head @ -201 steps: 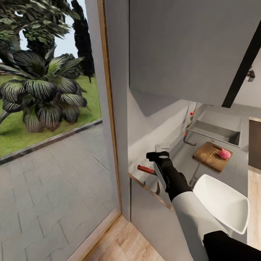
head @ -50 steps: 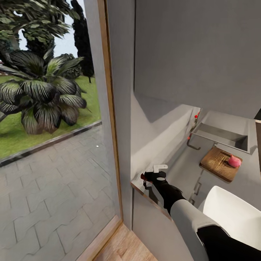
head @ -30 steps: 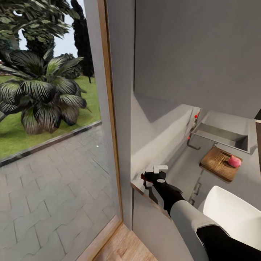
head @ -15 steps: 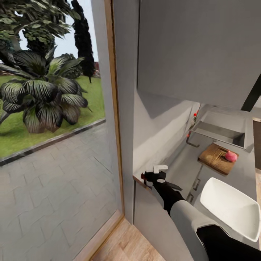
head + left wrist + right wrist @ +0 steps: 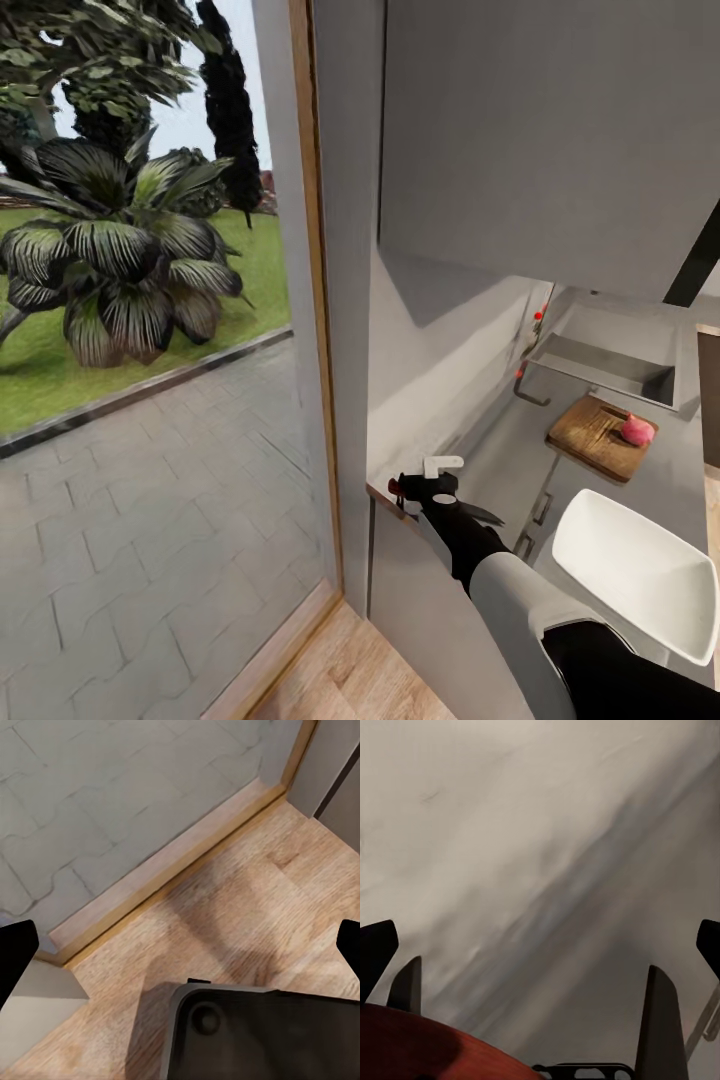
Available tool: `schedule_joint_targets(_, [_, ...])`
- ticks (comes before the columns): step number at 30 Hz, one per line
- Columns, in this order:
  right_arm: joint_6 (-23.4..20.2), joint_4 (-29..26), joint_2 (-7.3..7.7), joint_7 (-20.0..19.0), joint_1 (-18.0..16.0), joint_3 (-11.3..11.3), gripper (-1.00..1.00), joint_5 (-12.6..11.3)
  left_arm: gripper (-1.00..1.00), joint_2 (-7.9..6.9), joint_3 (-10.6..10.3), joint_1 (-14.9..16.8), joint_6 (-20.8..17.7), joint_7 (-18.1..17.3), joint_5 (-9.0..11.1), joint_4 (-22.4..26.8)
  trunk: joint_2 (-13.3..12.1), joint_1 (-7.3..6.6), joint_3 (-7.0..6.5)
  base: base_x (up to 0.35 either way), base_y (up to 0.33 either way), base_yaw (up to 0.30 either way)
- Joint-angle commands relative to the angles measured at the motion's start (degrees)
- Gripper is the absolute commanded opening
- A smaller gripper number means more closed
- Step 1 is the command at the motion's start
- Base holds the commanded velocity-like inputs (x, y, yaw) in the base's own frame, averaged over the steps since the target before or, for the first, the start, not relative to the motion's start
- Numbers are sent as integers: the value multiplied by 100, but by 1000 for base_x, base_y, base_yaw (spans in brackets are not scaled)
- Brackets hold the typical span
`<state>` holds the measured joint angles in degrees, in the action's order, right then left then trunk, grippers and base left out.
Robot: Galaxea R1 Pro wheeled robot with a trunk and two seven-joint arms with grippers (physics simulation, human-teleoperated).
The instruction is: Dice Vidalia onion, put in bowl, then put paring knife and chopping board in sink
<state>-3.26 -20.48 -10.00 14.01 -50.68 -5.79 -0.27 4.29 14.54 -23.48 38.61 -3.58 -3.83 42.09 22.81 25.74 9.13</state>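
Now, right gripper [image 5: 432, 487]: it is open at the paring knife [image 5: 483, 516], not yet gripping it by the reddish handle at the wall end of the countertop [image 5: 500, 460]
Knife axis: it is lying crosswise to the fingers, the handle poking out on one side and the dark blade pointing out on the other, over the worktop's front edge
Left gripper [image 5: 180, 952]: it is hanging over the wooden floor [image 5: 247, 907]; whether its fingers are open I cannot tell
Onion [image 5: 637, 430]: it is sitting whole on the chopping board [image 5: 590, 438], well ahead of the fingers along the worktop, just short of the sink [image 5: 600, 362]
Bowl [image 5: 640, 580]: it is resting between the fingers and the board, off to the right of the forearm
Coming move, as I judge it: the knife is needing to travel along the worktop past the bowl to the board; the right arm is the nearer one and is already at the tool, not yet holding it
Views: the head camera is giving the board, onion, bowl and blade; the right wrist camera is giving the handle at its two fingers [image 5: 660, 1020], against blurred grey
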Motion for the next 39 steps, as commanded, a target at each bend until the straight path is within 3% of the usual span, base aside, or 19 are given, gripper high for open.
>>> schedule_joint_targets(1, [-34,0,0,42,-4,-36,100,-13,100,10,41,-2,6,-37,-39,10,11,4,11,0,0,0])
schedule_joint_targets(24, [-312,-629,0,395,-4,-31,100,44,100,10,41,-2,6,-37,-42,-24,11,4,11,0,0,0])
schedule_joint_targets(39, [-401,-887,0,396,-4,-54,100,32,100,10,41,-2,6,-37,-46,-34,11,4,11,-210,0,0])
